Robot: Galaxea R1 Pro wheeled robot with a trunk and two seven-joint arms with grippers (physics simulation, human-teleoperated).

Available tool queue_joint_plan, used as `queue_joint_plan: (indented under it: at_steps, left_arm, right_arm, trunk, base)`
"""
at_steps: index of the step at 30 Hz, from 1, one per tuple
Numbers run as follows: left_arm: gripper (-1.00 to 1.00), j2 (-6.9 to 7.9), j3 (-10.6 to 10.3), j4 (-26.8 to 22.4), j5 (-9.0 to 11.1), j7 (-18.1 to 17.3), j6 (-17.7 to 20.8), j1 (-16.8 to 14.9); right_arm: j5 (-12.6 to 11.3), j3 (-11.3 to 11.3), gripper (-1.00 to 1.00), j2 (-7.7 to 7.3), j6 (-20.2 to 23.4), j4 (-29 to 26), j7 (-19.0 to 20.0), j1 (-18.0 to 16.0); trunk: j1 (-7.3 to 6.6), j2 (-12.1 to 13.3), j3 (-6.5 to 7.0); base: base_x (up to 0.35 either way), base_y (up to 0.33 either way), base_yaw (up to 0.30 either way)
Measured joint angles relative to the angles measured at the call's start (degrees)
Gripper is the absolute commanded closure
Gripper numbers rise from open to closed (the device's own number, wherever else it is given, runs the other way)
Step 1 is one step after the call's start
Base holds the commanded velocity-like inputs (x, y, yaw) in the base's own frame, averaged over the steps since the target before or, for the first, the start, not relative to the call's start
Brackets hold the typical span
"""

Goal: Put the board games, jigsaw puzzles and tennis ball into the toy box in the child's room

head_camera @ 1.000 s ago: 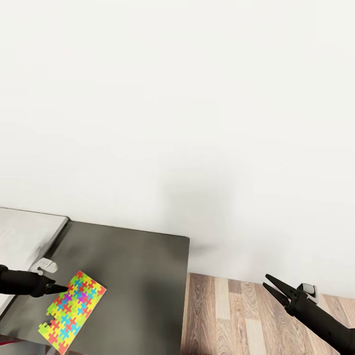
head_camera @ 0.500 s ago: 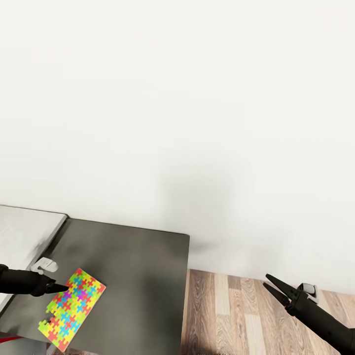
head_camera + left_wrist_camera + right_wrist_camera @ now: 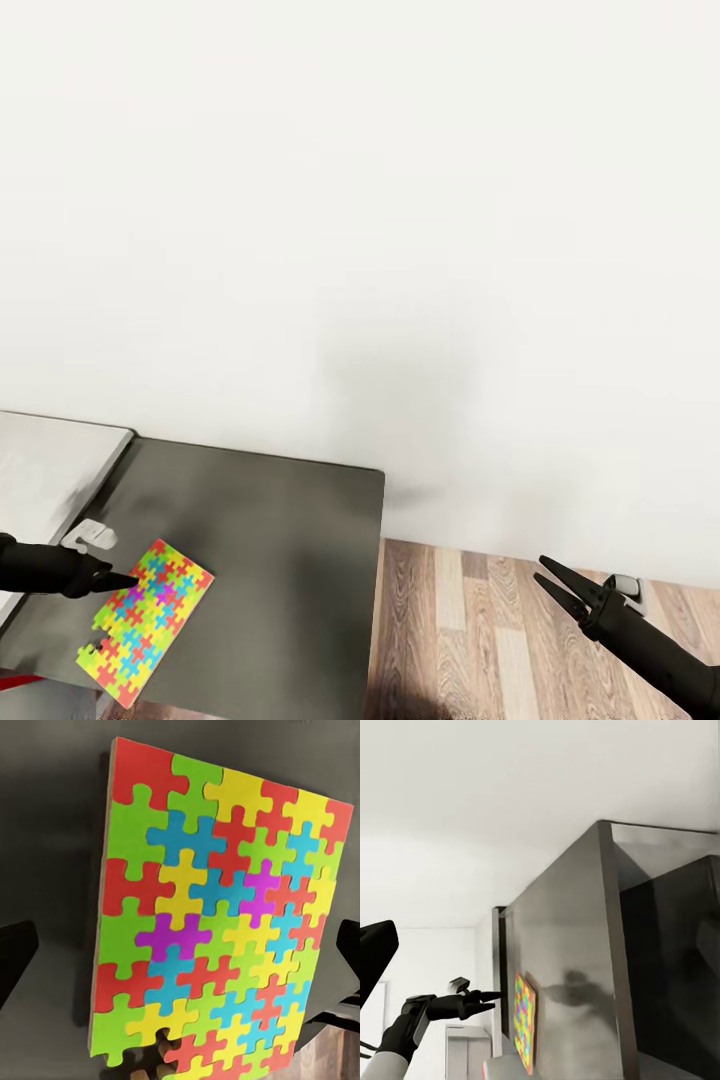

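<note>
Dark grey table section (image 3: 270, 560) bears one jigsaw puzzle (image 3: 146, 625); my left gripper (image 3: 128, 580) spread wide over it, right gripper (image 3: 553, 586) parted above floor

One jigsaw puzzle (image 3: 145, 623) (image 3: 217, 930) (image 3: 523, 1020) is seen lying flat on the lower dark grey section of the table (image 3: 290, 540), near its front left corner. It is made of interlocked red, green, yellow, blue and purple pieces; a few edge pieces are missing.
</note>
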Motion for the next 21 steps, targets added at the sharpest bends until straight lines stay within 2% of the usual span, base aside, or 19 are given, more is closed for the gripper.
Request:
queue_joint_plan:
  at_steps: [6, 21]
  left_arm:
    - [-1.00, 0.40, 0.0, 0.4, -0.1, 0.0, -0.3, -3.4]
    - [-1.00, 0.43, -0.1, 1.4, -0.1, 0.0, -0.5, -4.4]
  right_arm:
    - [0.0, 0.0, -1.00, -0.03, 0.0, 0.0, 0.1, 0.0]
    - [0.0, -0.1, -1.00, -0.09, 0.1, 0.0, 0.2, 0.0]
  trunk:
    - [0.00, 0.0, -0.55]
    - [0.00, 0.0, -1.94]
  base:
    - [0.000, 0.000, 0.000]
    - [0.000, 0.000, 0.000]
